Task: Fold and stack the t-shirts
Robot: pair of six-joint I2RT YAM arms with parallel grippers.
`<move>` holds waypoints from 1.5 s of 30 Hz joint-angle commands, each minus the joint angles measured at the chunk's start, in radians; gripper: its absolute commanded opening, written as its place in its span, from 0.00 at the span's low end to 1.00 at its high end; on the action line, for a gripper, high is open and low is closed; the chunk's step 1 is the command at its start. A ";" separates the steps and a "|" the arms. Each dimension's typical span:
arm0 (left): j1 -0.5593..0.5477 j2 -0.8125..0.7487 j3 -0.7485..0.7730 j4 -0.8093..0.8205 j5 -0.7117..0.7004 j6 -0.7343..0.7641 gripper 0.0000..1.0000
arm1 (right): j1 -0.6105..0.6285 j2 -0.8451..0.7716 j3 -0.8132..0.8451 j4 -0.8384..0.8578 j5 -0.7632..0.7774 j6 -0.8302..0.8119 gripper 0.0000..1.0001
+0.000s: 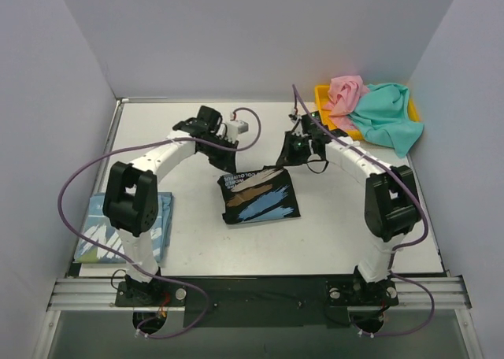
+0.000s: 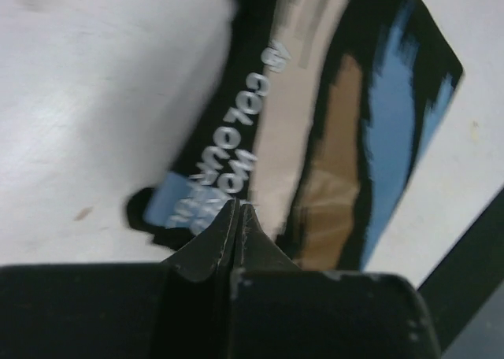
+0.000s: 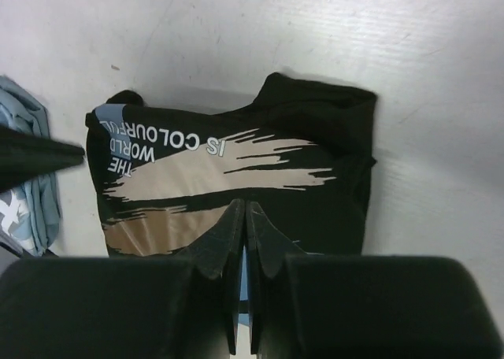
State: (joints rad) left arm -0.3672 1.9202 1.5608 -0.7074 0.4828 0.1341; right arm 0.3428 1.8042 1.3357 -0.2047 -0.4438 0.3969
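Observation:
The black t-shirt [image 1: 260, 195] lies folded mid-table, its white lettering and tan and blue print facing up. It also shows in the left wrist view [image 2: 331, 138] and the right wrist view [image 3: 315, 138]. My left gripper [image 1: 228, 154] [image 2: 239, 207] is shut and empty, just above the shirt's far left corner. My right gripper [image 1: 287, 159] [image 3: 246, 207] is shut and empty above its far right edge. The light blue t-shirt [image 1: 130, 229] [image 3: 31, 186] lies folded at the near left. The pink t-shirt [image 1: 346, 91] and the teal t-shirt [image 1: 390, 116] lie crumpled at the far right.
A yellow tray [image 1: 321, 98] at the far right corner holds the pink and teal shirts, and the teal one spills over its near edge. Grey walls close in the table on the left, back and right. Purple cables loop off both arms.

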 commanded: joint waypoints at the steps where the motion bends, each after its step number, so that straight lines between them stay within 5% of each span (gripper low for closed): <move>1: -0.088 -0.017 -0.096 0.052 0.077 -0.027 0.00 | 0.010 0.079 -0.032 0.039 -0.065 0.074 0.00; 9: 0.011 0.173 -0.002 0.059 -0.024 -0.019 0.00 | -0.064 0.257 0.008 0.059 -0.001 0.142 0.00; 15: 0.014 0.220 0.097 0.022 -0.052 0.021 0.00 | -0.068 0.247 0.016 0.035 0.017 0.131 0.00; 22: -0.001 0.065 0.136 -0.021 -0.035 0.055 0.19 | -0.054 0.083 0.073 -0.068 0.119 0.053 0.00; 32: -0.102 -0.125 -0.241 0.083 0.110 -0.053 0.15 | 0.100 -0.112 -0.187 0.022 -0.081 0.117 0.00; 45: -0.024 -0.075 -0.410 0.083 0.039 -0.065 0.13 | 0.029 -0.060 -0.457 0.091 -0.076 0.184 0.00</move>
State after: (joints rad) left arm -0.4126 1.8713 1.1790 -0.6456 0.5732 0.0631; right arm 0.4095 1.7626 0.9184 -0.1013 -0.5507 0.5743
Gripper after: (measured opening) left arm 0.134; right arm 0.001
